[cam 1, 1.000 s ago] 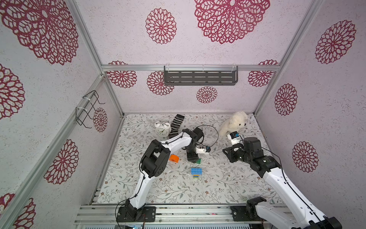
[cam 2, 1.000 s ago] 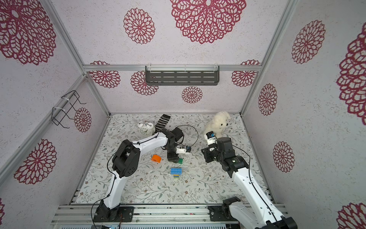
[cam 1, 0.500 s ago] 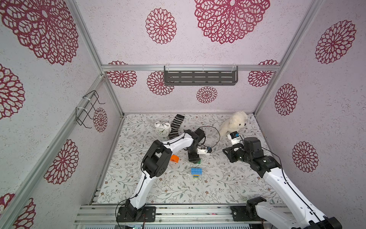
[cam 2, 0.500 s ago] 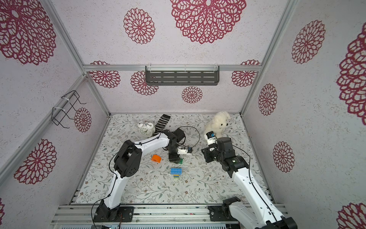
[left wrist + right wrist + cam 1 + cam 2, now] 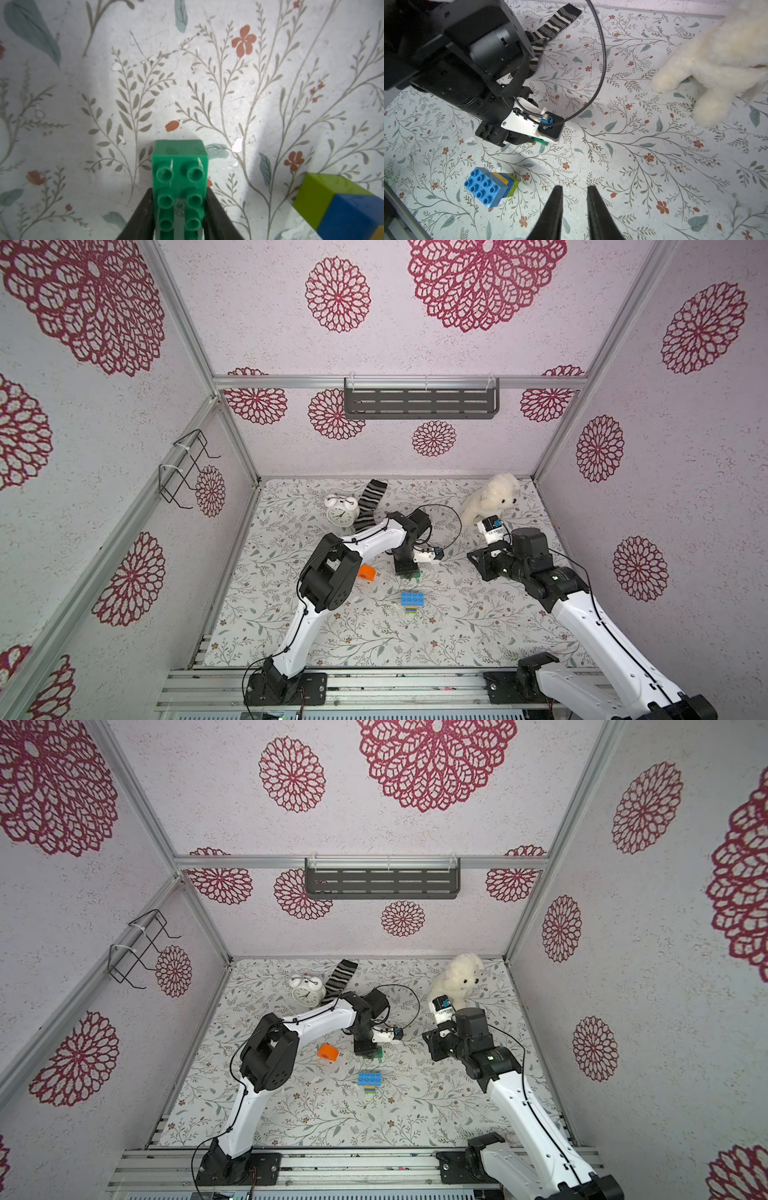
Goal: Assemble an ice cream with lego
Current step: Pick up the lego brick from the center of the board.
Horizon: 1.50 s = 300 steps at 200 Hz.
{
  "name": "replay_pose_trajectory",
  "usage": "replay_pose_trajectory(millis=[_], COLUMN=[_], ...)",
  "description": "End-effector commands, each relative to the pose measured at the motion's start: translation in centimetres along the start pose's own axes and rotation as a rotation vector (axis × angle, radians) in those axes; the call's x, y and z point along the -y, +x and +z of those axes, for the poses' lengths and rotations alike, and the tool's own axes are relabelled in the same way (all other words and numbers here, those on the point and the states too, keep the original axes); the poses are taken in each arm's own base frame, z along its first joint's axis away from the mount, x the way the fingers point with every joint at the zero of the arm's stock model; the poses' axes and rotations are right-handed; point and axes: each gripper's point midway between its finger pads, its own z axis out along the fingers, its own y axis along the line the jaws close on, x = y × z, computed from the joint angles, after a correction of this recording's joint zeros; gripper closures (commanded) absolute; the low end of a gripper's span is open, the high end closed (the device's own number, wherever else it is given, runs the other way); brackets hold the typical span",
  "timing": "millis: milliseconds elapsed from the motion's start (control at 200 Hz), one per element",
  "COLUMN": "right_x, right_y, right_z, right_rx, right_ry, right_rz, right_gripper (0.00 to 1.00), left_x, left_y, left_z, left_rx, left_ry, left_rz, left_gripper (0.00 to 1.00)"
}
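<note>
- Lego [image 5: 481,187] headcount comes to six bricks: two loose, four clicked together, all around the middle of the floral table [image 5: 457,626].
- Far left, one black wire rack [image 5: 185,468] hangs on the left wall.
- One white alarm clock [image 5: 342,511] sits at the far side, with one striped sock [image 5: 371,502] right up against it on the right. The dial numbers are too small to read.
- One orange brick [image 5: 367,573] lies on its own just left of the left gripper.
- The left gripper [image 5: 179,193] points down, and its fingers [image 5: 144,209] press on both long sides of the one green brick [image 5: 179,158]. Six studs show in the wrist view. There's a faint mark between them that I can't make out. Can't tell if it's off the table.
- The ice cream stack [image 5: 412,602] stands nearer than the green brick and apart from it. It has a light blue eight-stud brick on top, then yellow, blue and lime, one of each.
- One dark slotted shelf [image 5: 420,403] is on the far wall.
- One white plush toy [image 5: 490,499] sits at the far right.
- The right gripper [image 5: 574,197] hovers right of the stack, well apart from it. Its jaws are at a narrow gap with nothing in between.
</note>
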Motion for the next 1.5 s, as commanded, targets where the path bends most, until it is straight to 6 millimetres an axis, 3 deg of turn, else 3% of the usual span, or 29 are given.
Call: replay_pose_trajectory(millis=[0,140,620,1111,1286,1496], right_x=[0.0,-0.1,-0.1,-0.1,0.0,0.4], right_y=[-0.3,-0.2,-0.2,-0.2,-0.2,-0.1], right_z=[0.0,0.0,0.2,0.1,0.1,0.0], right_rx=[0.016,0.016,0.012,0.014,0.015,0.012], right_ry=[-0.008,-0.01,-0.014,-0.013,-0.008,0.012], right_rz=[-0.02,-0.022,-0.021,-0.021,-0.019,-0.015], right_gripper=[0.75,0.75,0.75,0.74,0.74,0.74], left_x=[-0.8,-0.9,-0.8,-1.0,-1.5,-2.1], left_y=[-1.0,-1.1,-1.4,-1.5,-1.9,-2.2], left_z=[-0.9,-0.9,-1.3,-1.5,-3.3,-7.4], left_rx=[0.032,0.033,0.041,0.036,0.044,0.053], left_ry=[-0.036,-0.039,-0.047,-0.056,-0.089,-0.156], left_rz=[0.006,0.002,0.005,0.001,-0.005,-0.008], left_gripper=[0.53,0.48,0.53,0.75,0.78,0.78])
